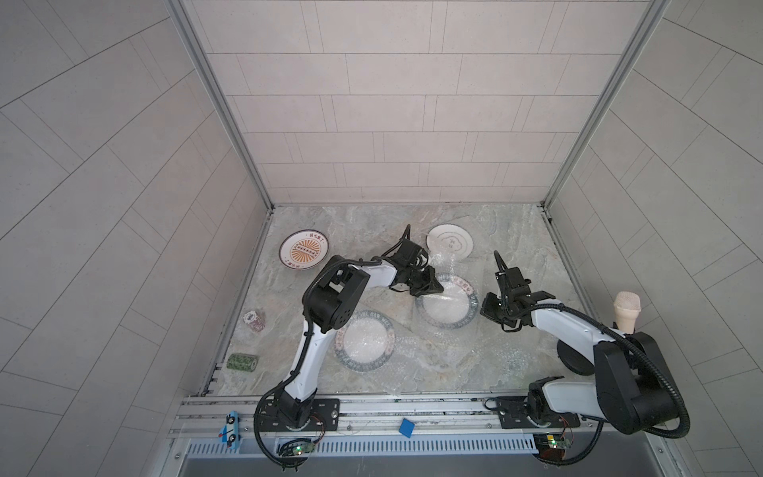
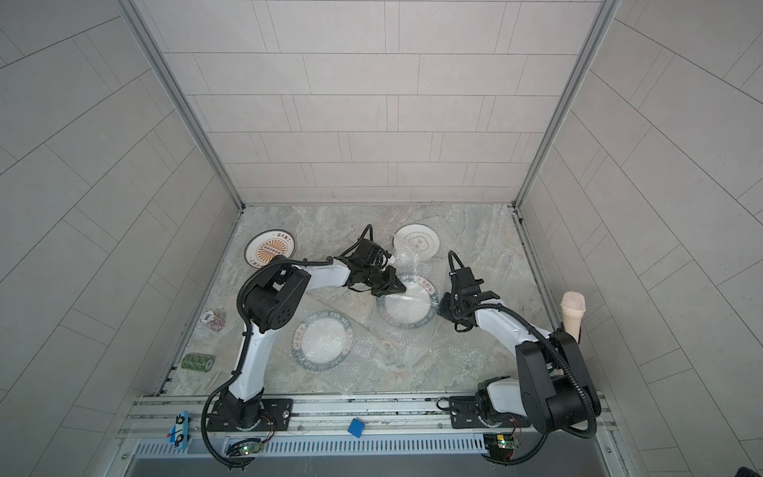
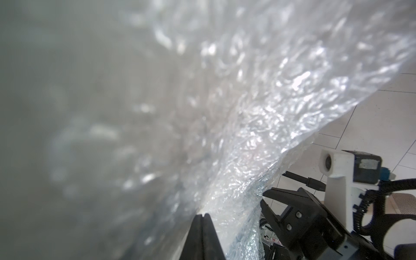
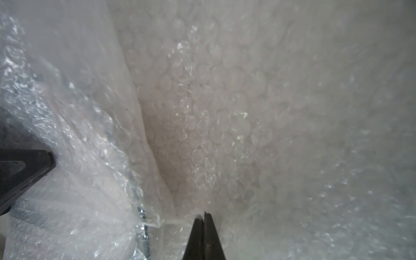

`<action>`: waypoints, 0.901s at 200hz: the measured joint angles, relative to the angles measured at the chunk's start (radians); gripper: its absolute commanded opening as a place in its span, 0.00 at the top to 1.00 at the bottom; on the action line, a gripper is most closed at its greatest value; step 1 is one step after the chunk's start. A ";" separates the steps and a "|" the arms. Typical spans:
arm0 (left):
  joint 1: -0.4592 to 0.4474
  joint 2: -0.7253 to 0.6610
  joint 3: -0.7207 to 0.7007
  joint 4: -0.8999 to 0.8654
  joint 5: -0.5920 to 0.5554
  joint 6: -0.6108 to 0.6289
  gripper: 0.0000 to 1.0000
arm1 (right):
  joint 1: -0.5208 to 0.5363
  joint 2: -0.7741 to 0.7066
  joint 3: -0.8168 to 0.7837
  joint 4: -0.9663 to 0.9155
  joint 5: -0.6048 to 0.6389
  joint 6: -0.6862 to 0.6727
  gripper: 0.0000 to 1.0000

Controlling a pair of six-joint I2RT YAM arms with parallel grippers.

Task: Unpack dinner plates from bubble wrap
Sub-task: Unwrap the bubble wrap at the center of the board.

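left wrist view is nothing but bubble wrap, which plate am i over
observer: in a top view the left gripper sits over the rim of the green-lettered plate farther from the robot's base. That plate lies under the bubble wrap.
operator: is the other arm gripping wrap too
observer: yes. The right wrist view shows the right gripper shut on an edge of wrap. I cannot tell whether it is the same sheet.
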 measured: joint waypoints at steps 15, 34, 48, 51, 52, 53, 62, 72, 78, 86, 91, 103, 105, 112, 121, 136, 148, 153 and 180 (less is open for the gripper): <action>0.002 0.000 -0.001 0.002 0.005 -0.003 0.94 | -0.007 -0.001 -0.002 0.007 -0.005 0.006 0.95; 0.002 0.000 0.004 -0.012 0.003 0.007 0.94 | -0.003 -0.011 0.017 -0.017 -0.003 0.006 0.85; 0.006 0.000 0.013 -0.048 -0.005 0.035 0.93 | 0.008 -0.032 0.053 -0.078 0.051 0.003 0.73; 0.009 0.000 0.016 -0.053 -0.005 0.042 0.93 | 0.010 -0.038 0.061 -0.093 0.062 -0.011 0.72; 0.010 0.000 0.017 -0.054 -0.006 0.043 0.93 | 0.011 -0.042 0.064 -0.097 0.067 -0.007 0.72; 0.011 -0.001 0.019 -0.061 -0.006 0.047 0.93 | 0.011 -0.043 0.066 -0.101 0.070 -0.004 0.72; 0.017 -0.004 0.031 -0.092 -0.011 0.073 0.93 | 0.012 -0.063 0.087 -0.133 0.100 -0.014 0.70; 0.019 -0.008 0.041 -0.133 -0.024 0.102 0.93 | 0.012 -0.077 0.110 -0.163 0.122 -0.026 0.67; 0.015 -0.012 0.048 -0.161 -0.034 0.121 0.93 | 0.012 -0.080 0.124 -0.179 0.132 -0.034 0.67; 0.009 -0.018 0.054 -0.191 -0.047 0.143 0.93 | 0.012 -0.079 0.140 -0.195 0.141 -0.044 0.65; 0.006 -0.022 0.055 -0.206 -0.055 0.153 0.92 | 0.013 -0.079 0.147 -0.202 0.143 -0.049 0.64; -0.009 -0.034 0.060 -0.240 -0.074 0.178 0.92 | 0.020 -0.077 0.158 -0.216 0.144 -0.071 0.62; -0.012 -0.036 0.060 -0.248 -0.079 0.182 0.93 | 0.022 -0.076 0.159 -0.219 0.144 -0.076 0.61; -0.025 -0.042 0.062 -0.270 -0.089 0.192 0.93 | 0.033 -0.073 0.164 -0.225 0.141 -0.085 0.59; -0.044 -0.048 0.062 -0.293 -0.095 0.202 0.92 | 0.056 -0.061 0.171 -0.230 0.129 -0.098 0.58; -0.080 -0.052 0.070 -0.328 -0.102 0.212 0.92 | 0.101 -0.027 0.182 -0.223 0.105 -0.119 0.58; -0.111 -0.052 0.080 -0.351 -0.103 0.219 0.92 | 0.131 0.003 0.183 -0.212 0.076 -0.131 0.58; -0.123 -0.052 0.084 -0.360 -0.103 0.220 0.92 | 0.140 0.015 0.182 -0.208 0.064 -0.133 0.58; -0.171 -0.052 0.092 -0.385 -0.103 0.220 0.92 | 0.167 0.064 0.182 -0.194 0.026 -0.153 0.60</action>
